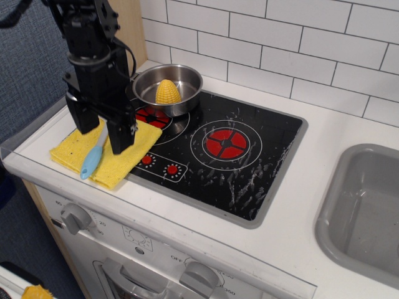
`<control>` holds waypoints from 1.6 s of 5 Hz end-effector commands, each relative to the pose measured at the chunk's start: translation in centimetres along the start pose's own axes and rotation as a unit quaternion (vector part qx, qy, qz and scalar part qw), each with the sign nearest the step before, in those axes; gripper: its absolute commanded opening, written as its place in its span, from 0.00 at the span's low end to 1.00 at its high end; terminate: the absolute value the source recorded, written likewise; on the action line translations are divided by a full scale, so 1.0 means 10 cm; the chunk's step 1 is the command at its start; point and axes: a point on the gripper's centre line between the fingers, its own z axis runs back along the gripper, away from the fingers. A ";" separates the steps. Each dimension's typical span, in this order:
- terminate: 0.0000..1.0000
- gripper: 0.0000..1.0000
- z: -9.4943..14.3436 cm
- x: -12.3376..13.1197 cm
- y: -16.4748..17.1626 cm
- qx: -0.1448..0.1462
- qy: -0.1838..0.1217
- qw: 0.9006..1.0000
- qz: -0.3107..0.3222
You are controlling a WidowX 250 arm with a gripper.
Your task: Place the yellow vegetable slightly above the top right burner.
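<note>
The yellow corn piece [168, 91] stands dome-up inside a steel pot [191, 80] at the back left of the black cooktop. The top right burner [225, 143] is a red segmented disc ringed by white circles, in the middle of the cooktop, with nothing on it. My gripper [102, 131] hangs to the left of the pot, above the yellow cloth [75, 148]. Its two black fingers point down, spread apart, with nothing between them.
A light blue spatula [93, 157] lies on the yellow cloth under the gripper. A second red burner [151, 116] is partly under the pot. Two small red dots [171, 169] sit at the cooktop's front. A grey sink [365, 212] is at the right. A white tiled wall runs behind.
</note>
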 end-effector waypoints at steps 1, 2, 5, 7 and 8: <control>0.00 1.00 0.06 0.49 0.17 -0.031 -0.059 0.997 0.024; 0.00 1.00 0.08 0.88 0.16 -0.016 -0.065 0.997 0.024; 0.00 1.00 0.26 1.48 0.11 0.017 -0.068 0.997 0.029; 0.00 1.00 0.04 1.50 0.34 0.039 -0.021 0.997 0.063; 0.00 1.00 -0.01 1.38 0.32 0.036 0.001 0.998 0.059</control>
